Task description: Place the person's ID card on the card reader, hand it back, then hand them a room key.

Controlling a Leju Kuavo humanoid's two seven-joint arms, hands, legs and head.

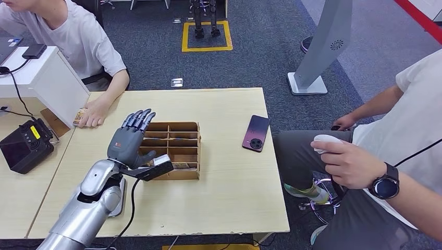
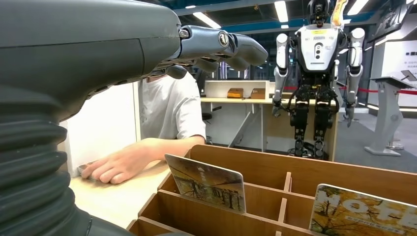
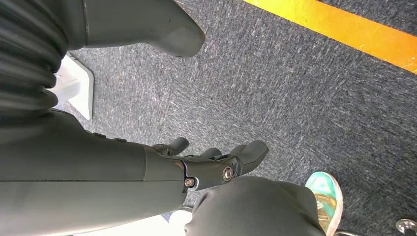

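Observation:
My left hand (image 1: 130, 140) hovers open over the left side of a wooden divided box (image 1: 180, 151), fingers stretched toward the far edge and holding nothing. Room key cards stand in the box's slots, one near the hand (image 2: 206, 182) and another further along (image 2: 364, 211). The person at the far left rests a hand (image 1: 96, 112) on the table, covering a small card (image 1: 78, 119) at the table's edge. My right hand (image 3: 216, 164) hangs beside my body above the carpet, fingers loosely apart and holding nothing.
A dark red phone (image 1: 256, 133) lies right of the box. A black controller (image 1: 23, 146) sits on the left table beside a white box (image 1: 47, 83). A pale flat device (image 1: 121, 200) lies partly under my left forearm. A seated person at the right holds a white object (image 1: 326, 140).

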